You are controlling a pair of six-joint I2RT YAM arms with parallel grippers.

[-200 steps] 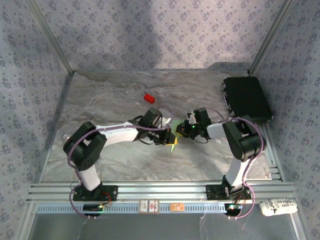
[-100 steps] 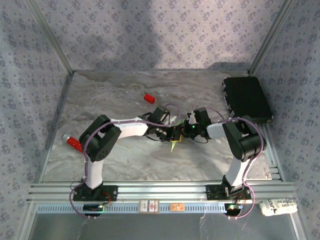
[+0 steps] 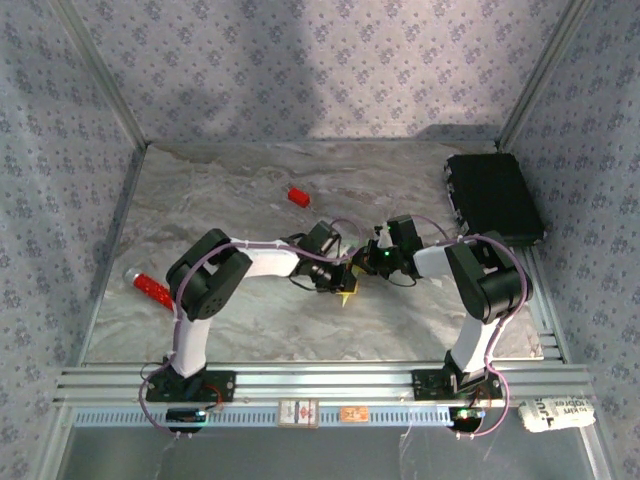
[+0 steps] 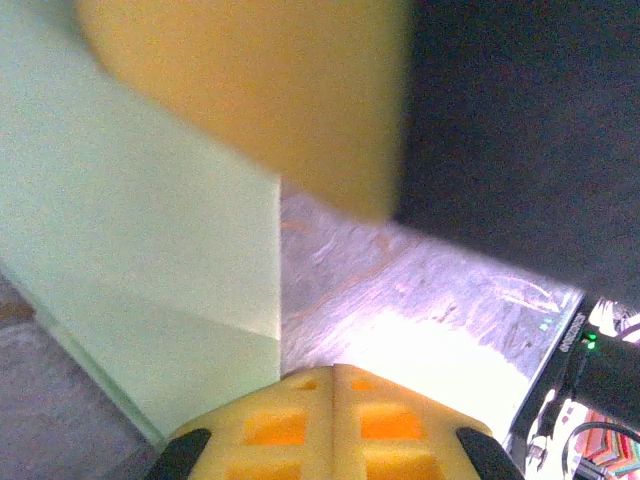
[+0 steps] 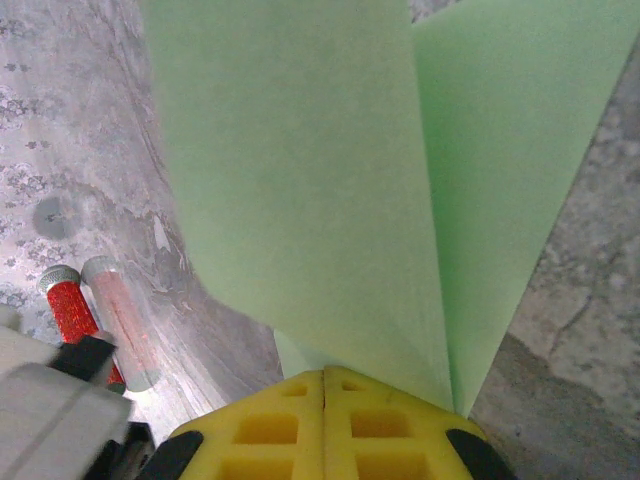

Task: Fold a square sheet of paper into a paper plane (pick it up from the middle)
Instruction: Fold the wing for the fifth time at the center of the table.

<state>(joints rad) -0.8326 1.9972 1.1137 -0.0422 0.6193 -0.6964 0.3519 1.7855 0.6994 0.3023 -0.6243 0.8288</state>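
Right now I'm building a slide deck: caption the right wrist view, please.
Right gripper pinching folded pale-green paper over the marble table.

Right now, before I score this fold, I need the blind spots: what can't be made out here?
- Fold shape of the sheet of paper: top view, left gripper and right gripper cover most; wrist views crop it.
- Whether the left gripper pinches paper: left wrist view, its pads hide the contact.
- The yellow blob: left wrist view, blurred, too close to identify.

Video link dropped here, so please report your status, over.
Left gripper shut. Right gripper shut on the paper, creased. Red block well clear.
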